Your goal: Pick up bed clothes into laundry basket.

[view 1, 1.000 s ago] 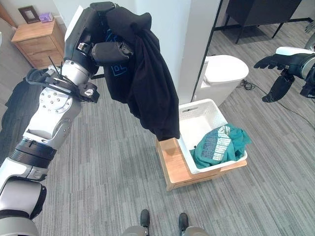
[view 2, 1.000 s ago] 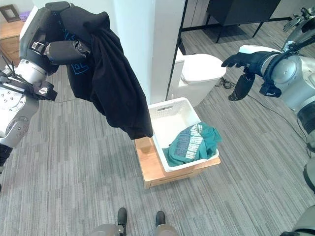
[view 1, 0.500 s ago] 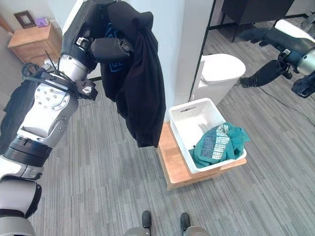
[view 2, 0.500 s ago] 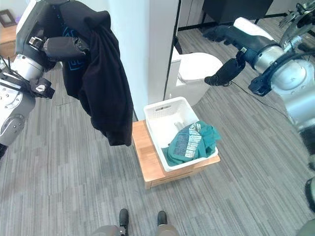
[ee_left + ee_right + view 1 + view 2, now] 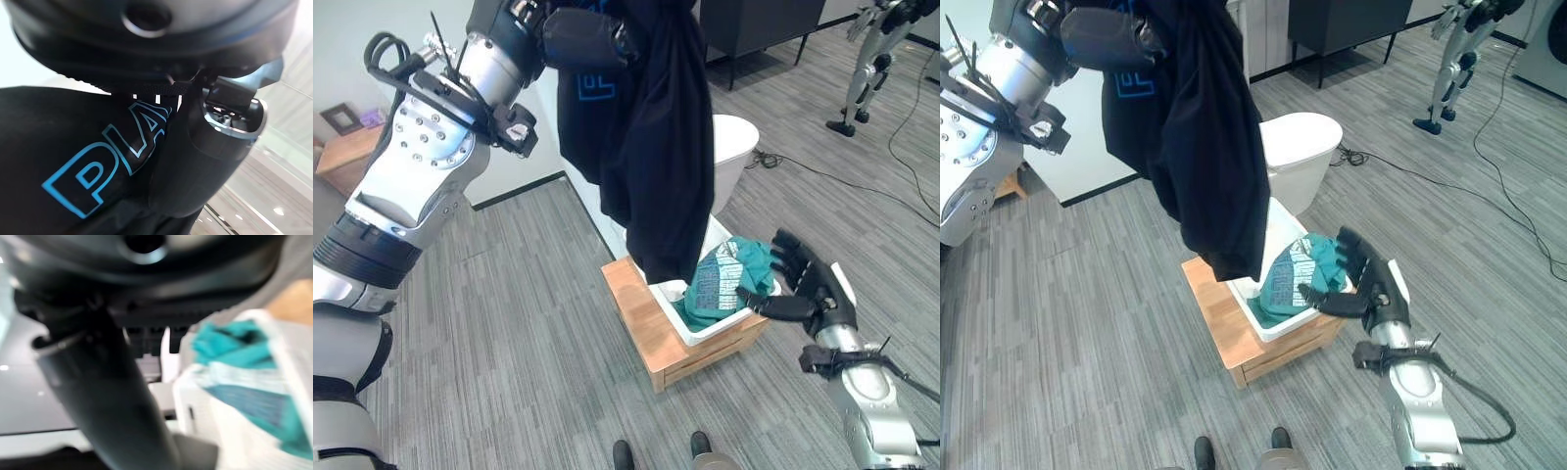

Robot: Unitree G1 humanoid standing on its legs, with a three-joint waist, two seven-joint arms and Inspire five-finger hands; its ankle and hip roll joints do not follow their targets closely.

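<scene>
The right hand (image 5: pixel 808 284) hovers low beside the white laundry basket (image 5: pixel 690 328), fingers straight and spread, thumb reaching toward the basket's near rim without gripping anything. Just past its fingertips a teal garment (image 5: pixel 729 279) with a pale printed panel lies crumpled in the basket, spilling a little over the edge nearest the hand. The basket is smooth rigid plastic with rounded corners, and it sits on a low, light wooden platform (image 5: pixel 646 333) with a flat top and square edges, which stands on grey carpet (image 5: pixel 519 323) laid in striped plank-like tiles.

Higher up and further back, the left hand (image 5: pixel 582 34) is raised well above the basket. A black sweatshirt (image 5: pixel 656 147) with blue outlined lettering is draped over it; in the left wrist view the thumb (image 5: pixel 205 161) presses against the soft dark cloth, so the hand is clamped on the garment. The sweatshirt hangs in long limp folds, and its lowest hem dangles just over the basket's near left corner; whether the hem touches the rim cannot be told.

Behind the basket stands a white rounded toilet (image 5: pixel 1302 147) with a closed lid. Further off are a white wall (image 5: pixel 342 59), a small wooden nightstand (image 5: pixel 342 157), a dark cabinet on thin legs (image 5: pixel 1347 20), and another humanoid robot (image 5: pixel 871 49) standing at the far right
</scene>
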